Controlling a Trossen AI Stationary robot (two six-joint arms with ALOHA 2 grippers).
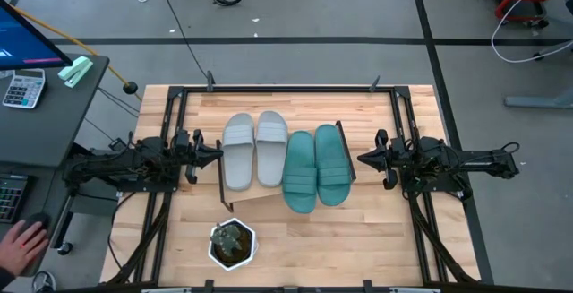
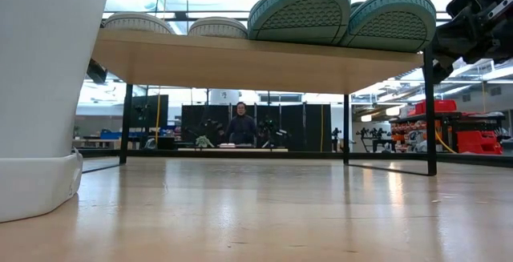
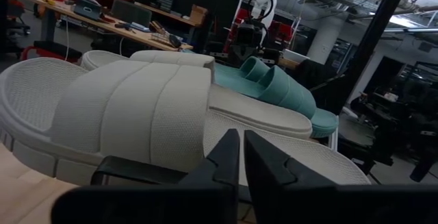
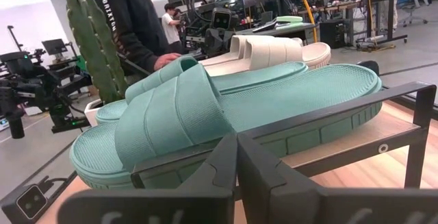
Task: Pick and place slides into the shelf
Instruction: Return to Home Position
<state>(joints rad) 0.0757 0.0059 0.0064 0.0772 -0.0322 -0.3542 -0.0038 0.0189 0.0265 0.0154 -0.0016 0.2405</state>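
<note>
Two light grey slides (image 1: 254, 150) and two teal green slides (image 1: 315, 166) lie side by side, soles down, on the board of the shelf (image 1: 269, 196), a low wooden rack on thin black legs (image 2: 430, 110). The low view shows their soles above the board (image 2: 256, 58). My left gripper (image 1: 217, 153) is shut and waits just left of the shelf, beside the grey slide (image 3: 130, 114). My right gripper (image 1: 362, 159) is shut and waits just right of the shelf, beside the teal slide (image 4: 226, 107). Neither touches anything.
A cactus in a white pot (image 1: 232, 244) stands near the table's front edge, left of centre, and fills the left of the low view (image 2: 40, 94). A person's hand (image 1: 20, 246) rests at a desk left of the table. People stand in the room beyond.
</note>
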